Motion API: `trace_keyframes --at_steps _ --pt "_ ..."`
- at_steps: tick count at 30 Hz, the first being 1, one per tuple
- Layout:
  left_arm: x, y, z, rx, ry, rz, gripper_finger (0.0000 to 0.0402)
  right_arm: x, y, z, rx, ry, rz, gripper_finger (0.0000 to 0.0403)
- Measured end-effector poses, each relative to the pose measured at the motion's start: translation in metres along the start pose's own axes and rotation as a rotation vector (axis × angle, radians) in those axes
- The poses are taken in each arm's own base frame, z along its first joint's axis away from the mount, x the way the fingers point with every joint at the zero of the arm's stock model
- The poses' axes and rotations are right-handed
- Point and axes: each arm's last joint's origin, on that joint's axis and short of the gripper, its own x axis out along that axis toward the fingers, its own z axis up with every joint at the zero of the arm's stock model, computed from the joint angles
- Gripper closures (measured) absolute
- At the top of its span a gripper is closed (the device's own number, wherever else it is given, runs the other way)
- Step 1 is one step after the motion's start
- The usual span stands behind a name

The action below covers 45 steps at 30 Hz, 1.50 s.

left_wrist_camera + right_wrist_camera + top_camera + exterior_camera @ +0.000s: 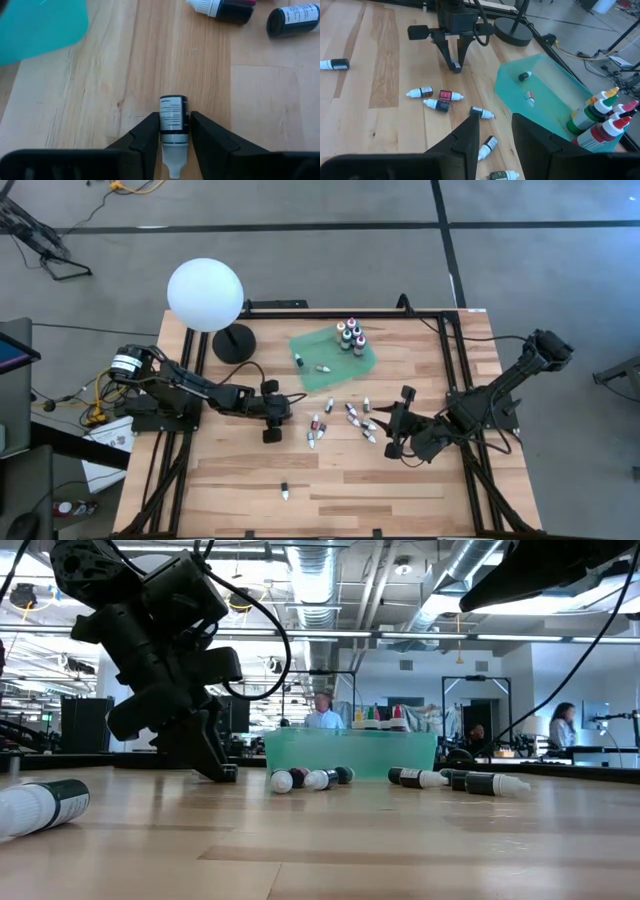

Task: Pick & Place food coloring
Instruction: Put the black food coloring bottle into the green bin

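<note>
The left gripper (272, 425) stood low over the table (400, 490), at about nine o'clock from the loose cluster of food coloring (345, 418) and at seven o'clock from the green tray (310, 370). The left wrist view showed its fingers (145, 137) clamped on a small dropper bottle (173, 120) lying flat on the wood, the white tip pointing back toward the wrist. The right gripper (398, 438) hung at the cluster's three o'clock edge, its fingers (467, 135) a narrow gap apart with nothing between them.

The risk, by this reading, lay in the hold itself: the fingers met a round, smooth body near its tapering neck, so the bottle could roll or squirt out toward the tip on the lift, or swing and drop short of the tray. Two more droppers lay near the gripper at its three o'clock, and a careless lift might have knocked them.

The bottles were small and dark-bodied with white labels and white tips, most lying on their sides. Taller ones with coloured caps stood upright (351, 337) at the tray's far corner, two small ones lay inside it, and one stray (284, 492) rested well apart at six o'clock.
</note>
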Motion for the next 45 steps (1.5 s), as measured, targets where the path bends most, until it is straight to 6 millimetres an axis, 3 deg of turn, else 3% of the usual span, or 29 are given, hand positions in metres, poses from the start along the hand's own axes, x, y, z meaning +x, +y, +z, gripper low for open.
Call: trace_keyframes --at_steps 5,15,20,26,33,45 --pt "0.0 0.0 0.0 0.004 0.001 0.001 0.0323 0.002 -0.002 0.0 0.013 0.004 -0.008 0.0294" --pt "0.0 -0.002 0.007 0.03 -0.06 -0.035 0.0317 0.004 -0.003 0.001 0.015 0.007 -0.014 0.0294" --pt "-0.005 -0.002 0.032 0.077 -0.147 0.0 0.0325 0.004 -0.003 0.0 0.014 0.008 -0.014 0.0294" --pt "-0.016 0.001 0.074 0.179 -0.26 0.167 0.0318 0.003 -0.003 0.0 0.014 0.008 -0.014 0.0294" --pt "-0.023 0.032 0.102 0.172 -0.303 0.303 0.0317 0.003 -0.003 0.0 0.012 0.012 -0.009 0.0294" --pt "-0.018 0.083 0.099 0.067 -0.281 0.314 0.0304 0.003 -0.002 0.0 0.008 0.019 0.005 0.0294"
